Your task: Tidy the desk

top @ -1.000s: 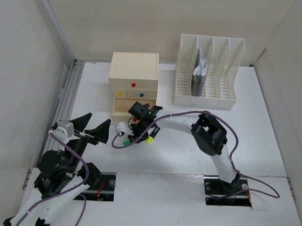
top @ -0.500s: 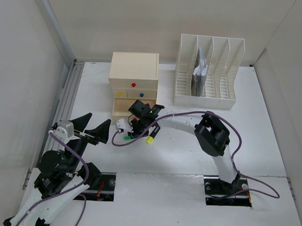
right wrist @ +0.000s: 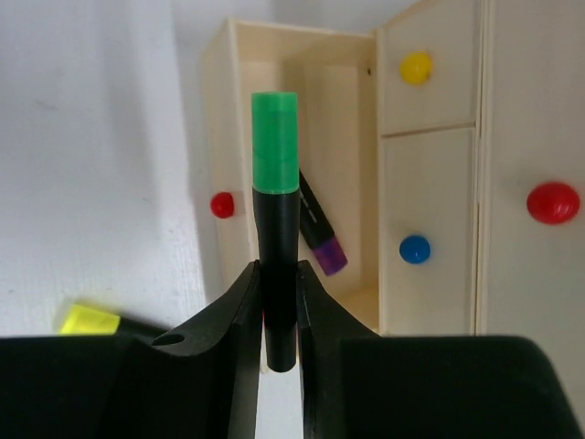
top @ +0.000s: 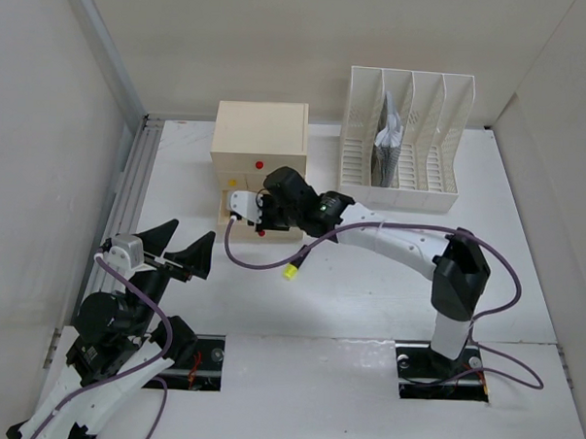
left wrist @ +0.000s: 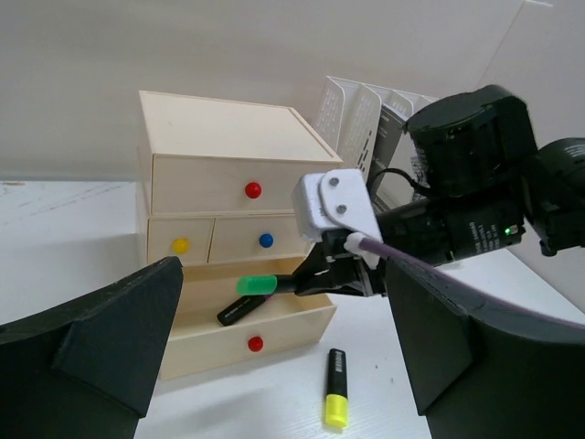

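My right gripper (right wrist: 277, 283) is shut on a black highlighter with a green cap (right wrist: 275, 183), which it holds over the open bottom drawer (right wrist: 347, 137) of the beige drawer box (top: 261, 131). A purple-capped marker (right wrist: 317, 233) lies inside that drawer. On the white desk (top: 367, 301), just in front of the drawer, a yellow-capped highlighter (top: 293, 270) lies loose. The left wrist view shows the green-capped highlighter (left wrist: 260, 284) level above the drawer (left wrist: 247, 338). Near the desk's left front, my left gripper (top: 180, 246) stands open and holds nothing.
A white slotted file rack (top: 404, 137) with papers in one slot stands at the back right. Along the left edge runs a grey metal rail (top: 129, 193). A purple cable (top: 262, 262) loops from the right arm over the desk.
The right arm has stretched from the desk in front of the drawer box to over the open drawer, carrying the green-capped highlighter. The left arm and the yellow-capped highlighter have not moved.
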